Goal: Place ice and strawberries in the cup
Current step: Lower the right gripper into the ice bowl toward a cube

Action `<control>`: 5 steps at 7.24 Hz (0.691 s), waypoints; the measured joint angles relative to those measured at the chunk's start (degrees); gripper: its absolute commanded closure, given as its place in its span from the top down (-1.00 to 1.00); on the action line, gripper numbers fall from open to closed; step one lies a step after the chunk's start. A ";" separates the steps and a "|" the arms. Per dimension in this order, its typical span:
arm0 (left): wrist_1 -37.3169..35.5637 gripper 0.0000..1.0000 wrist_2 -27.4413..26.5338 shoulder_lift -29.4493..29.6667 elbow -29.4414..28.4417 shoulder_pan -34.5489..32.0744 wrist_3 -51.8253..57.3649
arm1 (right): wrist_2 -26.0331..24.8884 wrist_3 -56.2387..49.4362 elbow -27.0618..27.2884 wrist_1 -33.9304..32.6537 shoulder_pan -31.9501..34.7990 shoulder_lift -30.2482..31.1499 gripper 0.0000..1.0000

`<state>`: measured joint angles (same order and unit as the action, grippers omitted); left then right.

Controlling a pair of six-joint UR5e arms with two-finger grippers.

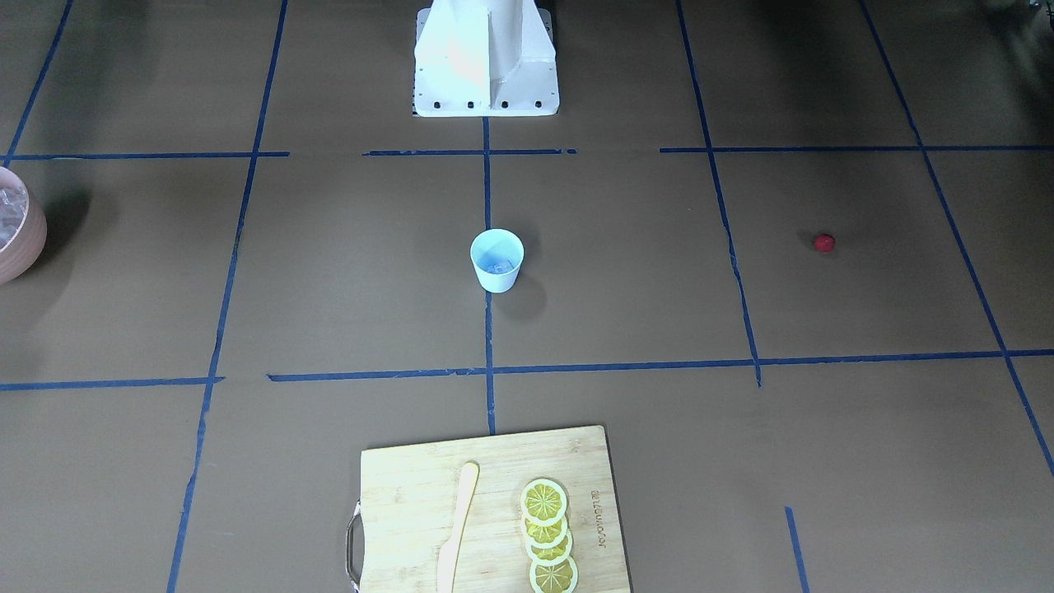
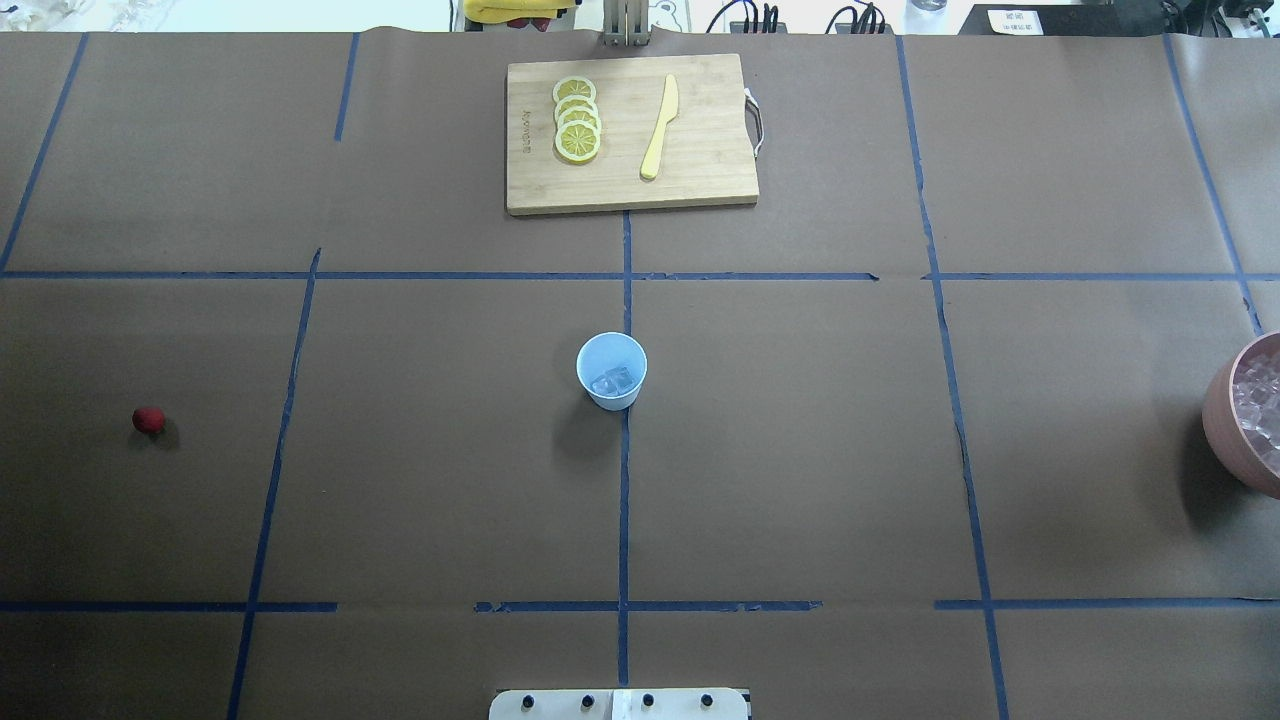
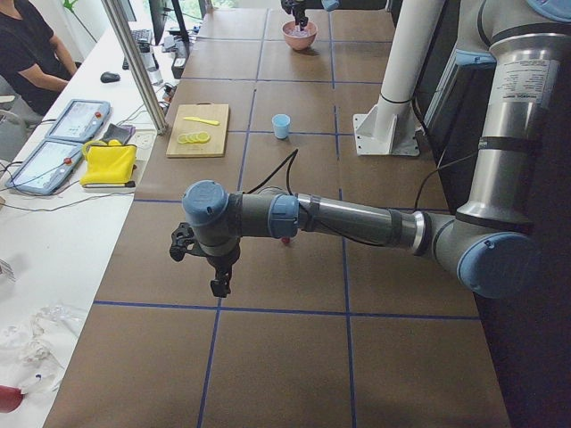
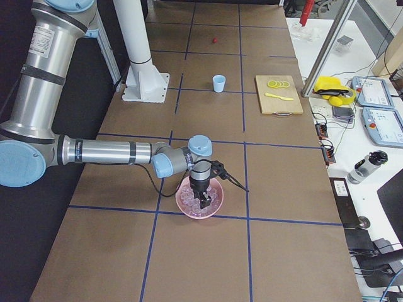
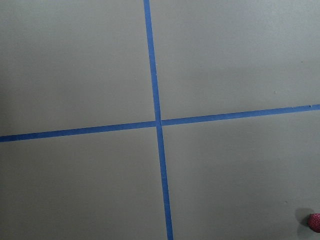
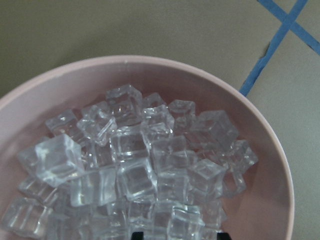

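**Right gripper** (image 4: pixel 203 202): low over the ice (image 6: pixel 135 165) heaped in the pink bowl (image 6: pixel 270 150), well apart from the cup (image 2: pixel 612 402) on the robot's right. Its jaws are partly open.

**Left gripper** (image 3: pixel 219 283): points down above bare table, well apart from the cup on the robot's left. Its jaw state cannot be told.

**Strawberry** (image 2: pixel 148 419): lies on the table between that gripper and the cup, nearer the gripper.

**Cup:** upright, with a few cubes (image 2: pixel 612 381) inside.

**Beyond the cup, away from the robot:** a cutting board (image 2: pixel 700 185) carries lemon slices (image 2: pixel 577 120) and a knife (image 2: pixel 660 128).
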<state>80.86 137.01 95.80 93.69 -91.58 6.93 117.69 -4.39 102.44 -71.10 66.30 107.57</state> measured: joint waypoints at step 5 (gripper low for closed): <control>0.00 1.00 0.01 0.00 0.03 0.00 -0.07 | 0.00 0.00 -0.26 -0.01 -0.09 -0.56 0.08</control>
<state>80.86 137.02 95.80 93.72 -91.58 6.86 117.68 -4.39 102.18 -71.11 66.20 107.01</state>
